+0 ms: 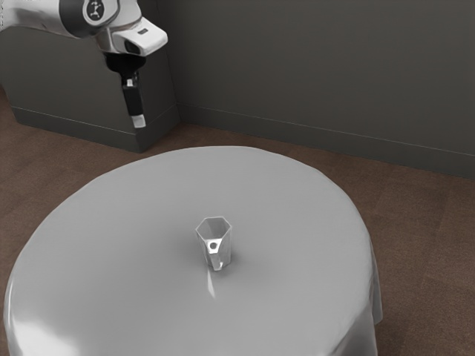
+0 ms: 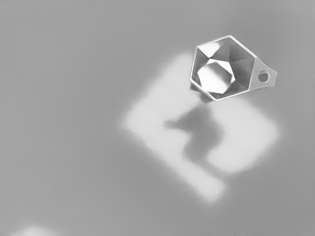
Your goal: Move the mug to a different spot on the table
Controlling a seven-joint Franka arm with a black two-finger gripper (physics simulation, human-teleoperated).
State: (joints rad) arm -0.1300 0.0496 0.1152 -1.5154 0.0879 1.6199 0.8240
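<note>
A white faceted mug (image 1: 215, 243) stands upright near the middle of the round table covered with a white cloth (image 1: 104, 222). Its small tab handle with a hole faces the front. My gripper (image 1: 137, 119) hangs high above the table's far edge at the exterior view's upper left, pointing down, well apart from the mug and holding nothing. In the wrist view I look into the mug (image 2: 221, 69) from above, its handle (image 2: 264, 76) sticking out sideways, with the cloth (image 2: 74, 73) all around it.
A grey cabinet (image 1: 67, 81) stands behind the arm against a dark wall. Brown floor (image 1: 423, 245) surrounds the table. Beside the mug on the cloth lies a bright light patch (image 2: 157, 118) with the hand's shadow in it.
</note>
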